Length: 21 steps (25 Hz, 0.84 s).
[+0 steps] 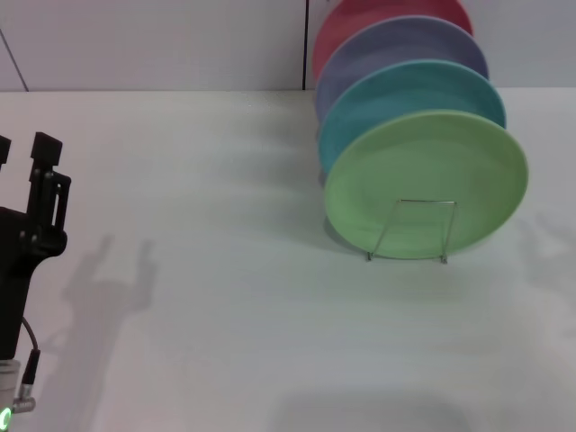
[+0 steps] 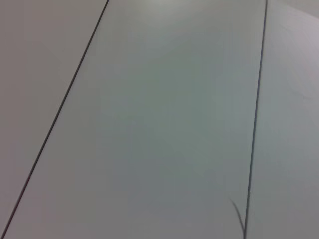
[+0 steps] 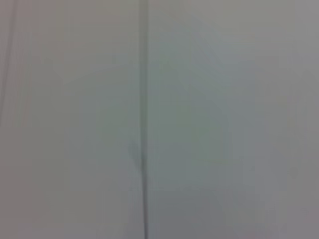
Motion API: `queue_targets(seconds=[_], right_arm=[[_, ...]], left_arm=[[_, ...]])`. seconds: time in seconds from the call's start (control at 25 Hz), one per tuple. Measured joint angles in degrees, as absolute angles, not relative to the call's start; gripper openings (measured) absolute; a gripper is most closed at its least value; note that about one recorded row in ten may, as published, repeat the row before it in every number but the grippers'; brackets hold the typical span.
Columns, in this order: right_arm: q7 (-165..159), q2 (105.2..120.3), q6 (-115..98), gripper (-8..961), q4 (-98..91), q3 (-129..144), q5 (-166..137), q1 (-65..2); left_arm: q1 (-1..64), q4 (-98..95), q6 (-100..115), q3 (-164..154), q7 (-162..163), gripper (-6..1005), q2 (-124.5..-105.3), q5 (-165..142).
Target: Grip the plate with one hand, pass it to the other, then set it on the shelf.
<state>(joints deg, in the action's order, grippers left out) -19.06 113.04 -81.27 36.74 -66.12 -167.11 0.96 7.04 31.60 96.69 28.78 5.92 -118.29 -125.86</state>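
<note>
The light green plate (image 1: 425, 175) stands upright in the silver wire shelf (image 1: 409, 231) on the white table, right of middle in the head view. It is the front plate of a row. My left gripper (image 1: 22, 151) is at the far left edge of the head view, fingers pointing up, open and empty, far from the plate. My right gripper is out of view. Both wrist views show only a plain pale surface with dark seams, no plate and no fingers.
Behind the green plate stand a turquoise-blue plate (image 1: 423, 90), a lavender plate (image 1: 396, 49) and a red plate (image 1: 360, 18) in the same row. The white table (image 1: 225, 297) stretches between my left gripper and the shelf.
</note>
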Motion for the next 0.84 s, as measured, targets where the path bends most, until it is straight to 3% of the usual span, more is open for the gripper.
queue_targets(seconds=[0.2, 0.4, 0.48, 0.84], right_arm=[[-35.1, 113.30, -94.3, 353, 26.0, -79.5, -167.1, 0.9], [-42.5, 110.74, -98.9, 388, 9.4, -90.2, -166.7, -5.0], [-42.7, 110.49, -98.9, 402, 5.5, -94.3, -166.3, -6.9], [-36.0, 113.26, -97.2, 618, 2.5, -107.5, -164.4, -10.4]], left_arm=[[7.3, 30.7, 96.5, 30.3, 5.5, 712, -118.23, -125.4], [9.3, 27.2, 95.9, 32.5, 6.1, 722, -118.17, -125.6], [10.3, 25.3, 95.0, 33.5, 6.1, 725, -118.30, -125.2], [12.9, 20.0, 89.2, 39.6, 6.3, 736, -118.52, -125.0]])
